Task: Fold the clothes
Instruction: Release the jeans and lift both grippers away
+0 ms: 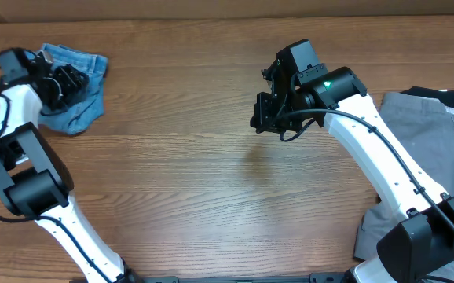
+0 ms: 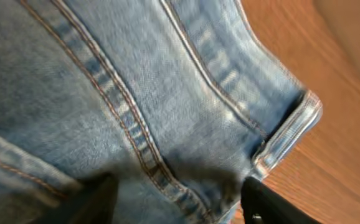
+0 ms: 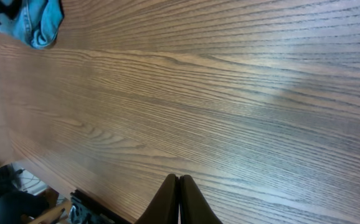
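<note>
The light blue denim jeans (image 1: 83,108) lie bunched in a small heap at the table's far left back corner. My left gripper (image 1: 64,82) is right on top of the heap. In the left wrist view its open fingers (image 2: 180,205) straddle a stitched seam of the jeans (image 2: 167,93), with a folded hem edge to the right. My right gripper (image 1: 265,118) hovers over bare wood near the table's middle, shut and empty. In the right wrist view its fingers (image 3: 179,186) are pressed together, and the jeans (image 3: 40,22) show far off at top left.
A grey garment (image 1: 423,134) is spread over the table's right side, with a dark item (image 1: 431,93) at its back edge. The wooden table (image 1: 211,196) lies between the two arms. The table's edge (image 3: 43,174) shows in the right wrist view.
</note>
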